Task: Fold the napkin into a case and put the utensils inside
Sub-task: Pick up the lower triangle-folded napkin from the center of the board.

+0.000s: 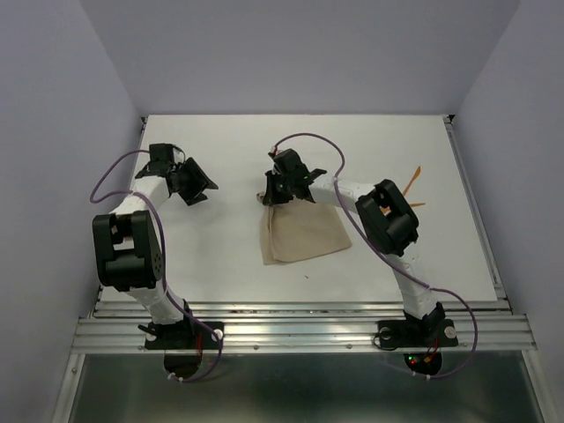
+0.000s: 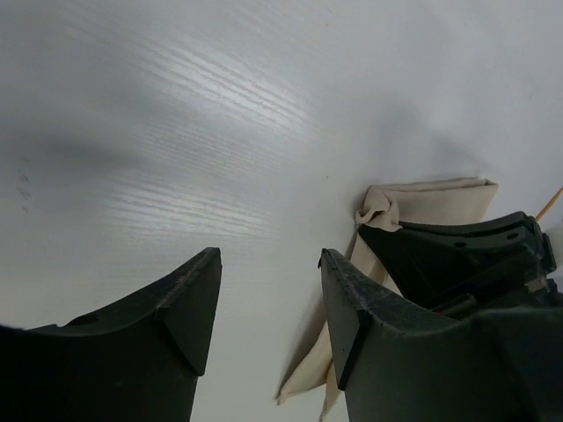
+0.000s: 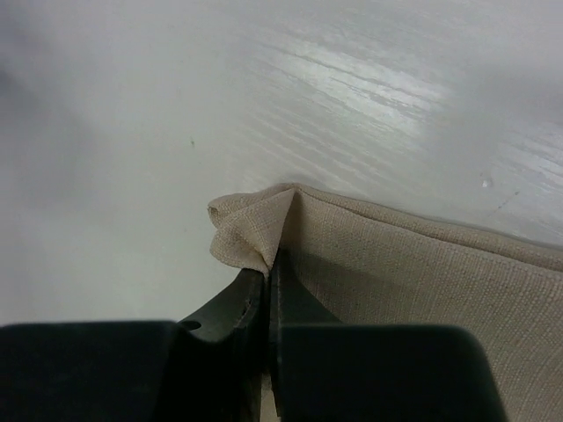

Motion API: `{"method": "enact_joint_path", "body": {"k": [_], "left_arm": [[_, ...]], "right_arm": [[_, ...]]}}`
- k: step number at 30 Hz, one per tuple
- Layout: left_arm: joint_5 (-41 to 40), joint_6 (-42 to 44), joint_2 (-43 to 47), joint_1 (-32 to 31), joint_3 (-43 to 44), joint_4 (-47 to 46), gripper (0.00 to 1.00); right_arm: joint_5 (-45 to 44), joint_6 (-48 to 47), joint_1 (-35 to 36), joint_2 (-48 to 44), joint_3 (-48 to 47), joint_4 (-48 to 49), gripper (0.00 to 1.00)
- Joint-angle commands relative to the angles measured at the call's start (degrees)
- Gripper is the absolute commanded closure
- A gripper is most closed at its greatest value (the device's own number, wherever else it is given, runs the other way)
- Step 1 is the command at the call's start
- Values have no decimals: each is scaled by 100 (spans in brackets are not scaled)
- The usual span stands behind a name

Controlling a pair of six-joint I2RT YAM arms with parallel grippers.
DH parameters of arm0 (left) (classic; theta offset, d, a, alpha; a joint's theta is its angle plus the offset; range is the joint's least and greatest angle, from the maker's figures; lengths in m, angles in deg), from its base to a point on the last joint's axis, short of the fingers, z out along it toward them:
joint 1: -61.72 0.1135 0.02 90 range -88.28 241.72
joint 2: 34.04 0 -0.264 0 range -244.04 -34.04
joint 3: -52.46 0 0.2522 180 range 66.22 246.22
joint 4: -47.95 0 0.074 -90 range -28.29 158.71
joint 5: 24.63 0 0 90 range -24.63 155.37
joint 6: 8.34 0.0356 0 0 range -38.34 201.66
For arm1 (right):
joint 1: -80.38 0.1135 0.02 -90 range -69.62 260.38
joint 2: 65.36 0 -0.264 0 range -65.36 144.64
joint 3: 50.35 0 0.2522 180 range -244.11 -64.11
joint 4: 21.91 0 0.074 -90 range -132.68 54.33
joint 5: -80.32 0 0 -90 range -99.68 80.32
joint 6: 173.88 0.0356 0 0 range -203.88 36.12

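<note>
We find the right tool (image 3: pixel 267 280) clamped on a bunched corner of the napkin (image 1: pixel 304 233), central on the desk (image 1: pixel 220 260), left tool (image 2: pixel 271 303) apart, empty; so slight a bite may slip.

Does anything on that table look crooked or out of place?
The napkin lies folded and slightly askew, its far left corner bunched up, pinched in the shut jaws of the right arm. Two orange utensils lie loose off to its right, outside the cloth.
</note>
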Motion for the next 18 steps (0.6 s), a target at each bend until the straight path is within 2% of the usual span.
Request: {"method": "enact_joint_path", "body": {"k": [1,5,8,10,15,18], "left_arm": [[568,175,335,-140,-197,-383,39],[946,79,353,-387,-443,-734,35],[1297,-79,335,-710,-663,-1112,27],[1412,-132,309,-791,-769,-1332,25],[1720,-220,186,-949,-883,-1535,18],[1799,-237,37,-976,-901,-1535,18]], "right_arm": [[1786,33,-6,-178,176,548,99],[2623,191,-59,-187,299,820,99],[3219,428,-173,-214,483,1363,99],[3510,595,-287,-249,641,1515,99],[3810,684,-349,-249,765,1726,99],[3925,710,-349,-222,774,1761,99]]}}
